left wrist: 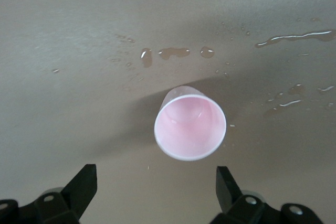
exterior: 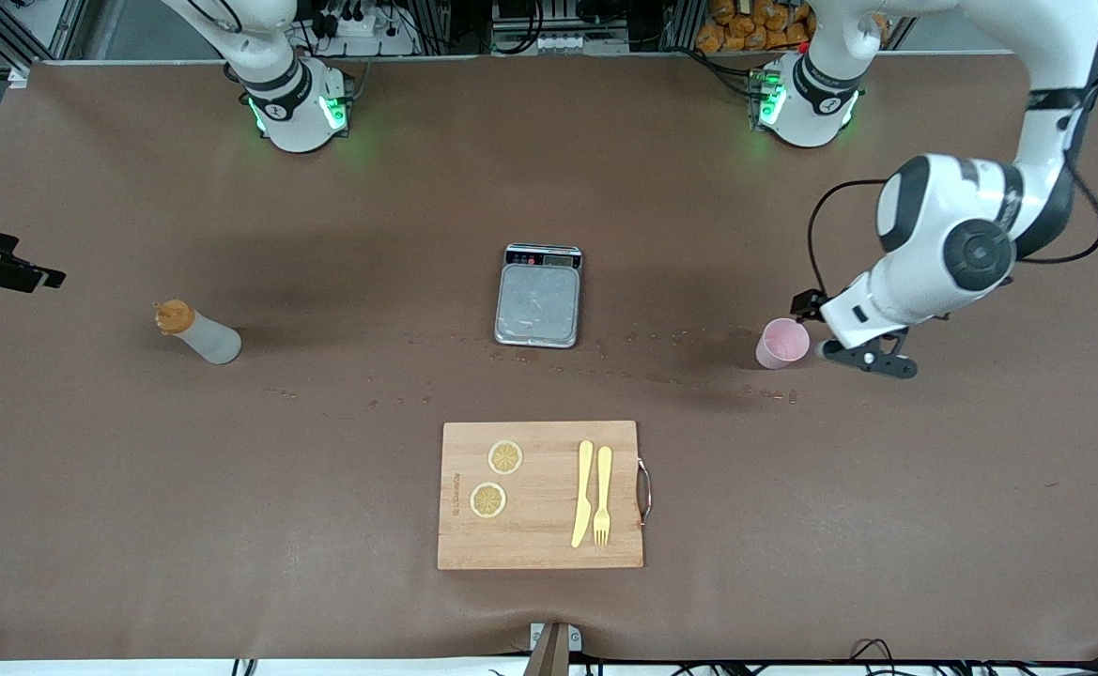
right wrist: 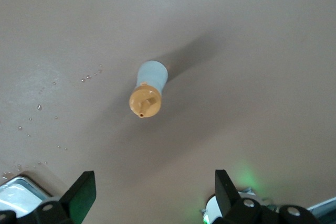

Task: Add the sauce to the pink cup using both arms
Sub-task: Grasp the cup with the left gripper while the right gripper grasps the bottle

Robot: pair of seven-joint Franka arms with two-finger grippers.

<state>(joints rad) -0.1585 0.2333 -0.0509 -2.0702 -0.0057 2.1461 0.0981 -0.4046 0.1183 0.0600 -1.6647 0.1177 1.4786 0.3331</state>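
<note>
The left gripper (left wrist: 155,192) is hanging with its fingers (left wrist: 84,182) spread wide and holding nothing, just beside the pink cup (exterior: 781,343), which is standing upright toward the left arm's end of the table from the scale (exterior: 538,297). The right gripper (right wrist: 155,192) is also gaping wide and empty, above the sauce (exterior: 197,333), which is standing toward the right arm's end of the table from the scale. The cutting board (exterior: 539,540) is lying nearer the front camera than the scale.
</note>
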